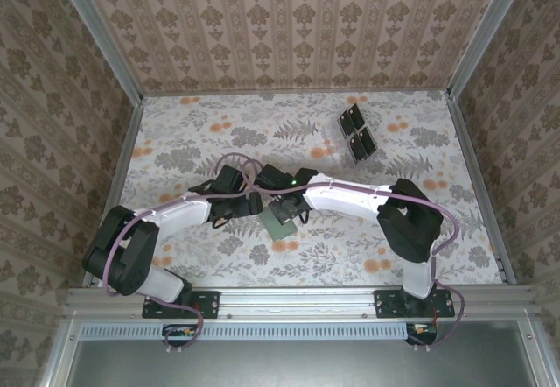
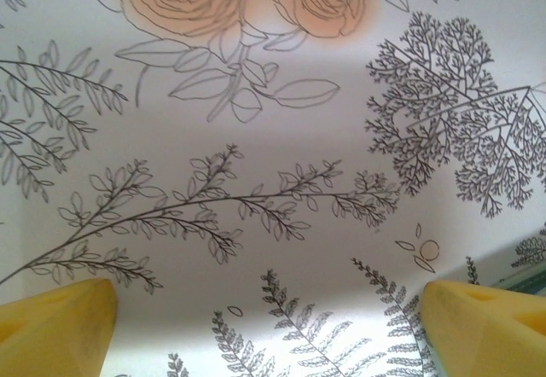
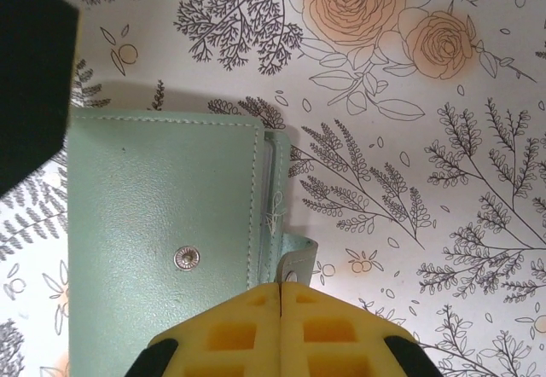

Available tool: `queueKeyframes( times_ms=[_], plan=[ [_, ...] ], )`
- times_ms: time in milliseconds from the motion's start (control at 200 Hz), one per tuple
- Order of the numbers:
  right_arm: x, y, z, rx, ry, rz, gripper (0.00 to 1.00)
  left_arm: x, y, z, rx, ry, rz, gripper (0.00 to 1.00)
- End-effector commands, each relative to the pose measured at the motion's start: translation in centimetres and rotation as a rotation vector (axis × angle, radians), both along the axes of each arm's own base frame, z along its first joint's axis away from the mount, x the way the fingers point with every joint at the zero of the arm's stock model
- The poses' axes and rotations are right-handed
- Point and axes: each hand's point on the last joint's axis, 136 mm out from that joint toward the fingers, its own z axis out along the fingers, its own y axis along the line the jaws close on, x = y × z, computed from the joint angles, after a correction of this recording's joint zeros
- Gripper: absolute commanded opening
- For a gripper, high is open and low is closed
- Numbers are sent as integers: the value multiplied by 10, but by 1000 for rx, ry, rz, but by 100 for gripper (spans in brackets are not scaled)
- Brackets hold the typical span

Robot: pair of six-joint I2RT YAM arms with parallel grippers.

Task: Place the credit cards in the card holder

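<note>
Presently, my right end effector [image 3: 281, 293], closed on the thin tab, meets the flat pale-green stitched card holder [image 3: 162, 215] lying ahead-left; my left end effector [image 2: 269, 326] gapes empty.

The right gripper [image 3: 281, 296] has its yellow fingers pressed together, right at the card holder's [image 3: 162, 198] small tab [image 3: 295, 262]. The pale green holder lies flat on the floral table [image 3: 444, 181].
</note>
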Motion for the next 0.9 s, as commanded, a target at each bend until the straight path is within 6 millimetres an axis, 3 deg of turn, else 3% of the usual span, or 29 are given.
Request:
queueKeyframes(
  times_ms=[0, 305, 895],
  plan=[
    [-5, 7, 7, 106, 35, -6, 0, -46, -5, -22, -22, 171, -25, 100],
    [-12, 7, -3, 228, 134, -26, 0, -52, -7, -18, 16, 147, -56, 100],
    [-13, 18, -3, 357, 192, -32, 0, -60, -4, -36, 100, 174, -80, 100]
  ],
)
